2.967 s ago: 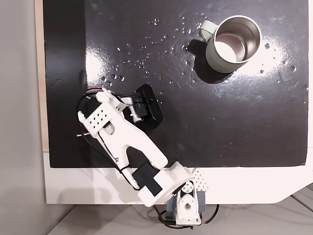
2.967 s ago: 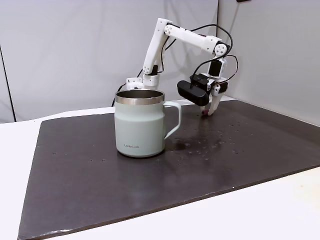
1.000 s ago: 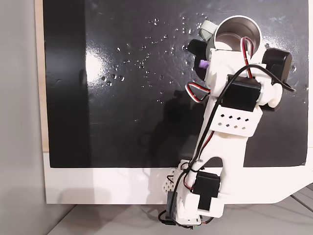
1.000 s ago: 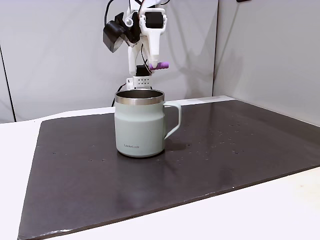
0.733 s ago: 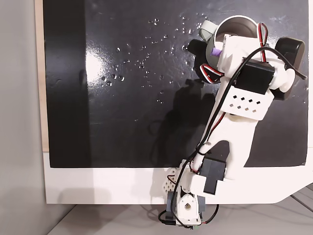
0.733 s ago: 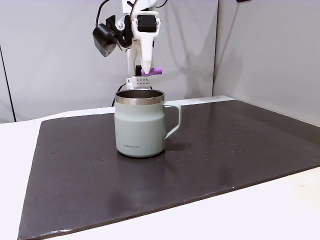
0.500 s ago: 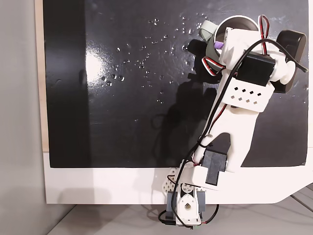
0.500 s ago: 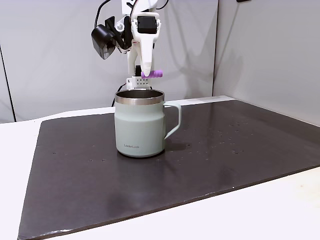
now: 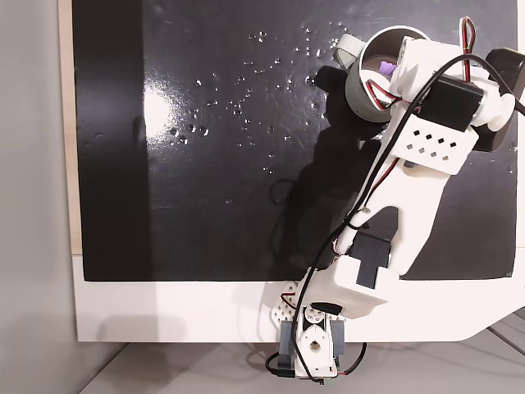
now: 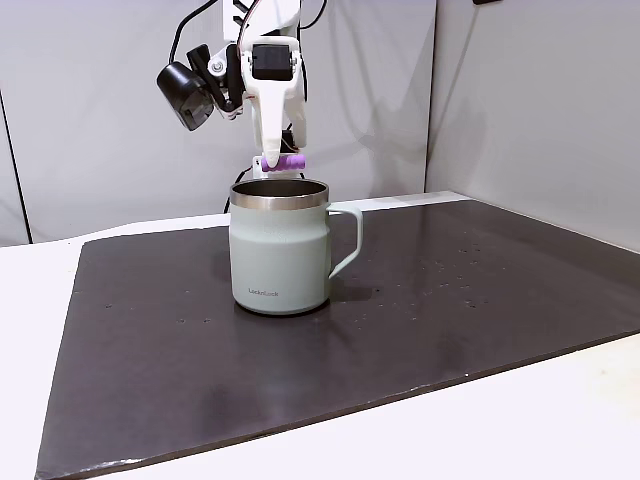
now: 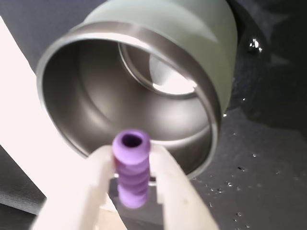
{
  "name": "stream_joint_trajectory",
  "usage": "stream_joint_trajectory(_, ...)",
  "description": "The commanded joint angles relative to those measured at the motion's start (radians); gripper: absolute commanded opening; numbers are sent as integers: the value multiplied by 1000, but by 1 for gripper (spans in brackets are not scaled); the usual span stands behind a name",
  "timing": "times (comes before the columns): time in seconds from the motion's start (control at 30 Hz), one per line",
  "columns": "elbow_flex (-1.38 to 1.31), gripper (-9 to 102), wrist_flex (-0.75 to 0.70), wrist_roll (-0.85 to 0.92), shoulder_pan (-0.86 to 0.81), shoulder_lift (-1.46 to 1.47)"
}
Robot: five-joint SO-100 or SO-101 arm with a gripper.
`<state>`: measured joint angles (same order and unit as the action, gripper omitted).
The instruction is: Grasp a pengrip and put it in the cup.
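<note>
In a fixed view from the side, the gripper (image 10: pixel 272 160) is clamped on the pengrip (image 10: pixel 284 161), just above the rim of the cup (image 10: pixel 279 250). To the right, the dark mat (image 10: pixel 470 300) lies open, with small water drops (image 10: pixel 440 290); grey walls (image 10: pixel 530 100) stand behind.

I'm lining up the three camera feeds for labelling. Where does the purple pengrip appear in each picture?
A fixed view, from above: pengrip near the top right, over the cup's opening, beside the white arm.
Another fixed view, from the side: pengrip upper centre-left, lying level just above the cup's steel rim.
Wrist view: pengrip low centre, clamped in the pincer, in front of the cup's mouth.
Shared landmark: the cup.
</note>
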<state>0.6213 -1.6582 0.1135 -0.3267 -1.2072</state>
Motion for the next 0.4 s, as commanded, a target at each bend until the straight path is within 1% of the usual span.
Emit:
stream_joint_trajectory(0.0, -55, 19, -9, 2, -3, -11)
stream_joint_trajectory(0.37, -55, 19, -20, 2, 2, -9)
